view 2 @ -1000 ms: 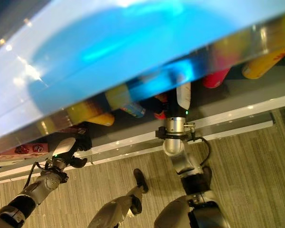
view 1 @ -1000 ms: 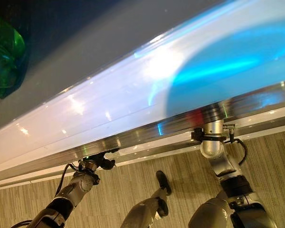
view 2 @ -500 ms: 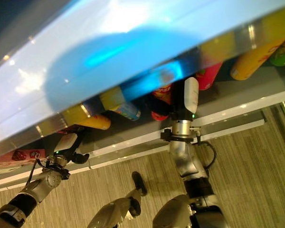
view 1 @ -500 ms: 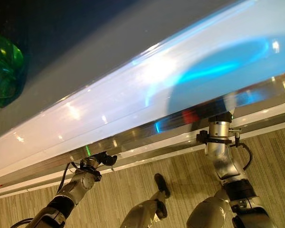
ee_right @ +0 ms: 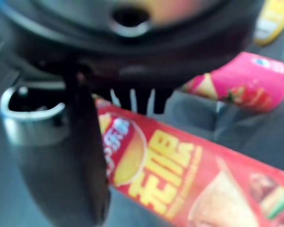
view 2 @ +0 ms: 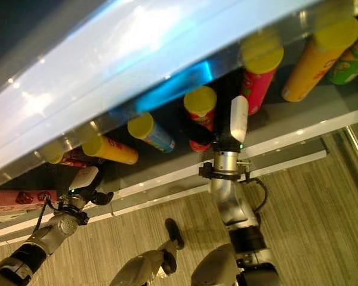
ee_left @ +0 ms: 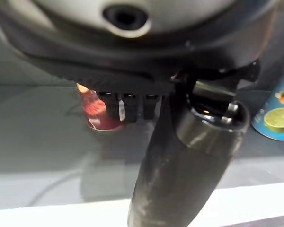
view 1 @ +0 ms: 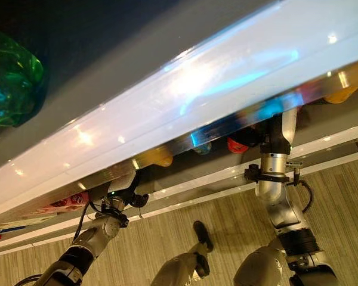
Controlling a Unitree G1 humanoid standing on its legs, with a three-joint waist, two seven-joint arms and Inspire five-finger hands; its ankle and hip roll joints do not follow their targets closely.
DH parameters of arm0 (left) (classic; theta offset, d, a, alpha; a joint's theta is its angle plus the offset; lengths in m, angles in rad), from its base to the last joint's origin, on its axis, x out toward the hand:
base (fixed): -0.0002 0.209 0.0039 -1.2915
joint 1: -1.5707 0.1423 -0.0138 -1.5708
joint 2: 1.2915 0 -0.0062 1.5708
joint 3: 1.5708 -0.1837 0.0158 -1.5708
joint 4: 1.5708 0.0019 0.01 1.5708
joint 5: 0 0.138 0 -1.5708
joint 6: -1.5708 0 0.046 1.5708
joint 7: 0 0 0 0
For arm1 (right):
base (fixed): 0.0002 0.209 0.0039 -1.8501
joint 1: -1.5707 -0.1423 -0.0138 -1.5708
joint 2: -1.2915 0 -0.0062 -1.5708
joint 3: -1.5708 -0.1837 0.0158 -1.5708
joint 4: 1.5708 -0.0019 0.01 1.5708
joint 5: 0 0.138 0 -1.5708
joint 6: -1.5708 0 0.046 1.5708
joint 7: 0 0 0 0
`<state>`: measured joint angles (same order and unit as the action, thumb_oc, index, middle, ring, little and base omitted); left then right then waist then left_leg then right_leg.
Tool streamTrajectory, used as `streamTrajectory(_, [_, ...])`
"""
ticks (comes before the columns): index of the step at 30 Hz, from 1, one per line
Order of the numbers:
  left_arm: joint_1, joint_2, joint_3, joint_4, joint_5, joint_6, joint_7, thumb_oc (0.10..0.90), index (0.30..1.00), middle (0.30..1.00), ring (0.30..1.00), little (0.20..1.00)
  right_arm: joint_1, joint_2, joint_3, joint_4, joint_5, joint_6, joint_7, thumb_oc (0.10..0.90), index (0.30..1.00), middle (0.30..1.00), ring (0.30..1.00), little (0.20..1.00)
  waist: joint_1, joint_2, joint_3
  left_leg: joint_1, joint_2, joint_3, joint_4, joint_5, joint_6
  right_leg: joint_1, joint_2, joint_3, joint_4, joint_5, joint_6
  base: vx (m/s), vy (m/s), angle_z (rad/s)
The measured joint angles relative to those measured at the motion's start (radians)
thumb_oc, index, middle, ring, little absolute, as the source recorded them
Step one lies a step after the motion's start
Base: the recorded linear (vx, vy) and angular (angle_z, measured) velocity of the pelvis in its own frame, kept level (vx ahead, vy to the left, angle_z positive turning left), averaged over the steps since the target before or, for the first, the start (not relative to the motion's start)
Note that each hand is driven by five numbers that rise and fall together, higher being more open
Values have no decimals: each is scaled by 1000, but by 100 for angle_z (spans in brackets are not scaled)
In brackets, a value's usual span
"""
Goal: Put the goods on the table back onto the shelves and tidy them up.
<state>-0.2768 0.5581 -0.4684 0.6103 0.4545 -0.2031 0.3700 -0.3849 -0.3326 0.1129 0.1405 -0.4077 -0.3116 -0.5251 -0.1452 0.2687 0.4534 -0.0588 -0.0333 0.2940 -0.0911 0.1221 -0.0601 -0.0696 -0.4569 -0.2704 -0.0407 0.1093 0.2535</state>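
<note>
Right hand (view 2: 227,140) reaches into shelf (view 2: 298,134), thumb and fingers spread open by red chip can (ee_right: 189,184), apparently to seat it near front edge among other cans. Left hand (view 2: 83,185) waits near shelf's left front edge, fingers relaxed, empty.

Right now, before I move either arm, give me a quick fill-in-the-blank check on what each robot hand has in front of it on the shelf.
1. The right robot hand is open by a ___ canister.
2. The orange canister on the shelf has a ___ lid.
3. Past the left robot hand, the blue can carries a picture of a ___.

Missing words: red; yellow; lime.
</note>
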Motion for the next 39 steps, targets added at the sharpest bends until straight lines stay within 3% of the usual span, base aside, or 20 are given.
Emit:
streamTrajectory(23, [27, -2, 1, -2, 19, 0, 16, 800, 900, 900, 900, 900, 40, -3, -5, -92, 3, -1, 1, 800, 900, 900, 900, 900, 14, -20, 10, 24, 6, -21, 0, 0, 0, 51, 11, -31, 0, 4, -1, 14, -3, 4])
streamTrajectory(25, [38, -14, 8, 5, 20, 1, 17, 800, 900, 900, 900, 900, 57, -2, -16, -121, 2, 5, 5, 800, 900, 900, 900, 900, 23, -28, 10, 34, 20, -36, 0, 0, 0, 81, 27, -60, -6, 7, -5, 124, -6, 23])
streamTrajectory(34, [99, -16, 20, 13, 20, 2, 32, 800, 900, 900, 900, 900, 62, 31, -55, -247, -7, 1, 8, 800, 900, 900, 900, 900, 27, -98, -20, 47, 35, -37, 0, 0, 0, 96, 38, -63, -10, 14, -15, 59, 1, 2])
streamTrajectory(39, [115, -25, 21, 27, 21, 4, 33, 800, 900, 900, 900, 900, 65, 27, -70, -250, -15, 2, 8, 800, 900, 900, 900, 900, 27, -103, -36, 52, 35, -36, 0, -1, -1, 102, 43, -64, -12, 20, -22, 71, 0, 2])
